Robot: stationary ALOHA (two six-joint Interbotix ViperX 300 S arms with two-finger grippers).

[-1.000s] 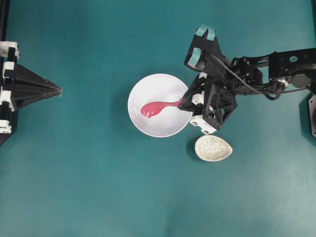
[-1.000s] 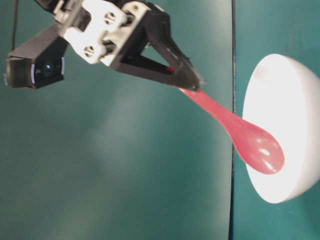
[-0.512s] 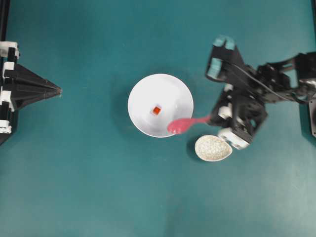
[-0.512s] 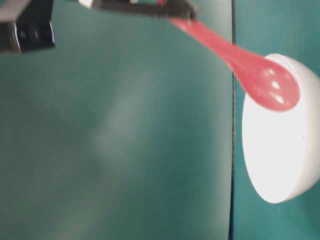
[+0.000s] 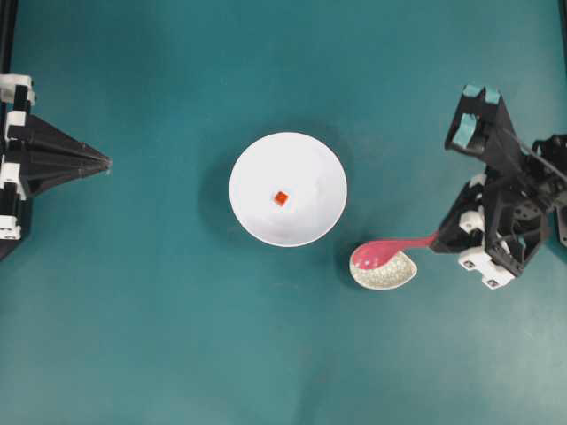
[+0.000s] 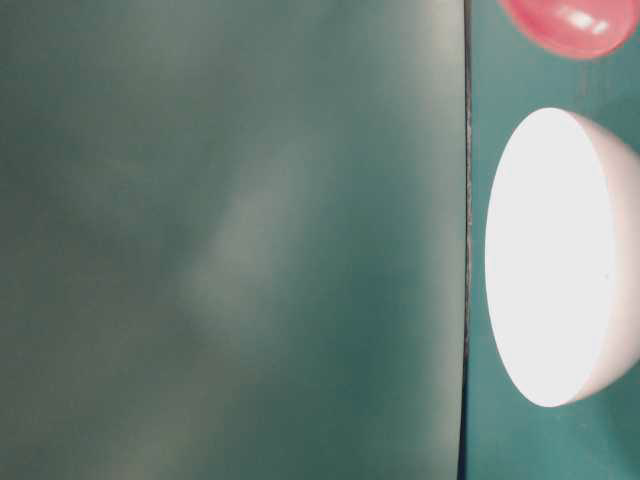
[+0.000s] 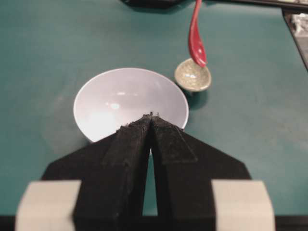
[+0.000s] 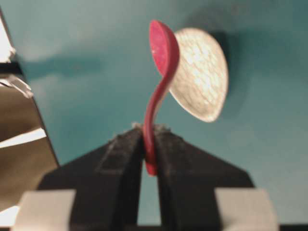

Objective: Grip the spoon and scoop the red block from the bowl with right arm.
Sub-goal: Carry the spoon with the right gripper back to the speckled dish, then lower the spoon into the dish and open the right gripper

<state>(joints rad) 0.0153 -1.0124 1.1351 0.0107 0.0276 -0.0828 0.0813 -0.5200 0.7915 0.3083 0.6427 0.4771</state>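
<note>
right gripper [image 5: 436, 239] clamps the spoon [image 5: 383, 252] handle, scoop seemingly empty over the speckled dish [image 5: 390, 274]; red block [image 5: 280, 198] sits in the bowl [image 5: 252, 221], so the scoop needs redoing

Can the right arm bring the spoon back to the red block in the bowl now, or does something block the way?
Probably yes. The red block lies uncovered in the open bowl, and nothing stands between it and the spoon, held by the right gripper over the small dish.

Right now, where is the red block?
In the overhead view, the red block lies near the middle of the white bowl, left of the spoon.
</note>
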